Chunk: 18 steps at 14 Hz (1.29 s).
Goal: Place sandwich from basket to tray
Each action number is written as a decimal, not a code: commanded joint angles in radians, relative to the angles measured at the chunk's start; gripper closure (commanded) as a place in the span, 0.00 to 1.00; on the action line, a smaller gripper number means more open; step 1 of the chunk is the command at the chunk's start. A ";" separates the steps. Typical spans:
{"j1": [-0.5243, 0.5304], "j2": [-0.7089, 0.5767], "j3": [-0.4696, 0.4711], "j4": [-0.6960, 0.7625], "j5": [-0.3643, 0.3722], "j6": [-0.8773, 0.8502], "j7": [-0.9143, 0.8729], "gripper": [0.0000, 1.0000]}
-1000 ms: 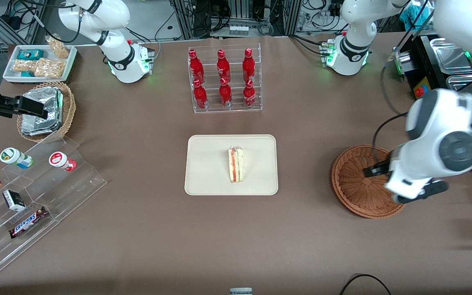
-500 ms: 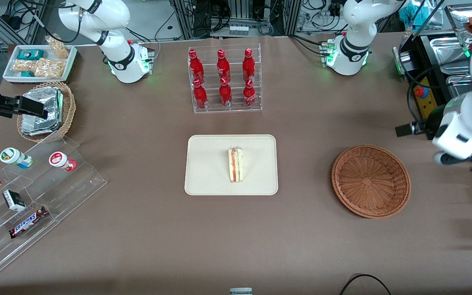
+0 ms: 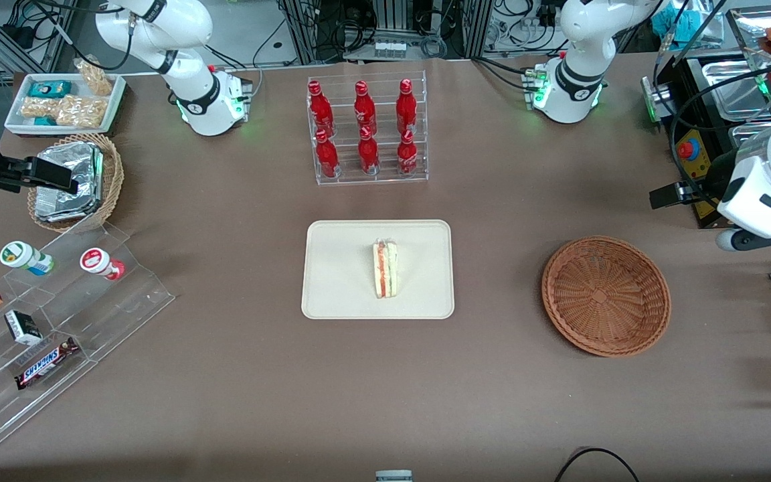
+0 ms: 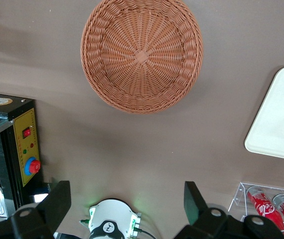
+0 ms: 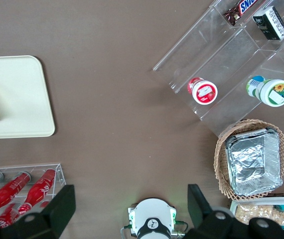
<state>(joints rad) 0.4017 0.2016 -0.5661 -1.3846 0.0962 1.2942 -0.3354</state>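
The sandwich (image 3: 385, 270), a pale wedge with red and green filling, lies on its side near the middle of the cream tray (image 3: 338, 268). A corner of that tray (image 4: 276, 124) shows in the left wrist view. The reddish-brown basket (image 3: 605, 295) has nothing in it; its woven floor (image 4: 142, 55) is fully bare. My left gripper (image 3: 700, 215) hangs high above the table at the working arm's end, farther from the front camera than the basket. It is open (image 4: 127, 199), with nothing between its widely spread fingers (image 4: 194, 199).
A clear rack of red bottles (image 3: 365, 130) stands farther from the front camera than the tray. A black control box (image 3: 693, 154) with a red button sits near my gripper. A tan basket of foil packets (image 3: 71, 181) and acrylic snack shelves (image 3: 57, 314) lie toward the parked arm's end.
My left gripper has pulled up and away from over the basket toward the working arm's end of the table. The sandwich has stayed on the tray.
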 commanded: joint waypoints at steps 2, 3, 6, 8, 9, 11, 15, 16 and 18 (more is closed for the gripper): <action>0.005 -0.106 0.030 -0.098 -0.039 -0.006 0.012 0.00; -0.047 -0.129 0.129 -0.137 -0.074 0.019 0.012 0.00; -0.277 -0.131 0.434 -0.143 -0.162 0.043 0.021 0.00; -0.319 -0.116 0.472 -0.148 -0.153 0.036 0.007 0.00; -0.316 -0.110 0.472 -0.151 -0.150 0.036 0.012 0.00; -0.314 -0.097 0.471 -0.151 -0.150 0.033 0.004 0.00; -0.311 -0.077 0.469 -0.116 -0.159 0.053 0.003 0.00; -0.313 -0.090 0.469 -0.117 -0.148 0.065 0.001 0.00; -0.317 -0.135 0.469 -0.169 -0.145 0.063 0.004 0.00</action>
<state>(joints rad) 0.1058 0.1096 -0.1109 -1.5177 -0.0484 1.3528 -0.3223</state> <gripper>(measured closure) 0.000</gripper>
